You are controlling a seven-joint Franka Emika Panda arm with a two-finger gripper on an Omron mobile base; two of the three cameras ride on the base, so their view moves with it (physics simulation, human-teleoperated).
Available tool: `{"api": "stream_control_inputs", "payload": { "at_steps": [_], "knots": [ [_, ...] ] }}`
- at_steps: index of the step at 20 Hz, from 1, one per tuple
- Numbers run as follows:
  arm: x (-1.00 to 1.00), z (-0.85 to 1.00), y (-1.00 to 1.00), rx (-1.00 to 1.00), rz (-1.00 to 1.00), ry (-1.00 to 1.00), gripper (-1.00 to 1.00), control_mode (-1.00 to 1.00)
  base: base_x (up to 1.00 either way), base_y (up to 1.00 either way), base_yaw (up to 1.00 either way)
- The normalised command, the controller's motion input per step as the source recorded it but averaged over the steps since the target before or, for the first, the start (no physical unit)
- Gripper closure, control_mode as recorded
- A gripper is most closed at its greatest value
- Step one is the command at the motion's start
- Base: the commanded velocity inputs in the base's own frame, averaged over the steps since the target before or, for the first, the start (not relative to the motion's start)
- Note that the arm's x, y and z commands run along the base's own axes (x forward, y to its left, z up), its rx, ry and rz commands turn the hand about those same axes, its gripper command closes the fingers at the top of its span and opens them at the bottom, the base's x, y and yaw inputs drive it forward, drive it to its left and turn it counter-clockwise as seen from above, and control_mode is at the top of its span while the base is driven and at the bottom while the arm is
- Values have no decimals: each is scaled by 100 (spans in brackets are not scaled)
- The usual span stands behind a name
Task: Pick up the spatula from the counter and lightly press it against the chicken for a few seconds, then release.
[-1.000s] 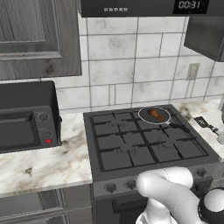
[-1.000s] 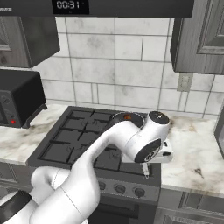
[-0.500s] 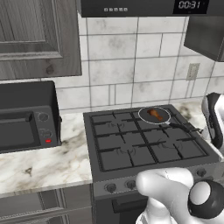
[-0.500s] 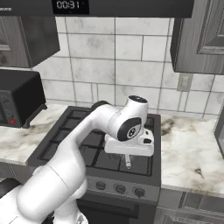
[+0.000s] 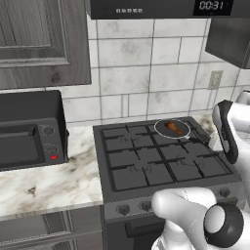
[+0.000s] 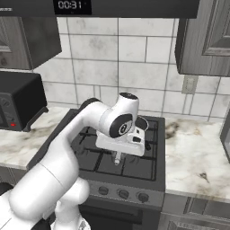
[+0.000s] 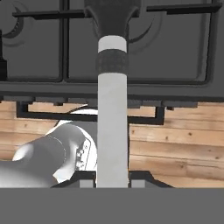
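Tool (image 7: 113,183) clamped on spatula (image 7: 112,131) handle, blade out over stove (image 5: 146,168) grates. Arm had swung from right surface (image 6: 193,148) to mid-stove within the last second, so pickup looked done. Chicken (image 5: 172,127) sat farther back in pan (image 5: 160,132), not yet pressed.

The bench (image 5: 49,181) is polished, veined marble. The stove grates (image 5: 146,161) look matt dark metal. The spatula (image 7: 112,131) handle is smooth grey plastic; the floor (image 7: 183,148) is planked wood.
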Motion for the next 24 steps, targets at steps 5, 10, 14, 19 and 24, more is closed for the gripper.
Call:
{"api": "stream_control_inputs", "payload": {
  "at_steps": [5, 10, 14, 19, 24],
  "knots": [
    [12, 0, 28, -1, -16, -2, 100, -100, 0, 0, 0],
    [17, 0, 34, -3, -27, 0, 100, -100, 0, 0, 0],
    [16, 1, 30, -1, -34, 0, 100, -100, 0, 0, 0],
    [7, 5, 28, 0, -31, 3, 100, -100, 0, 0, 0],
    [21, 4, 41, -2, -25, 8, 100, -100, 0, 0, 0]
  ]
}}
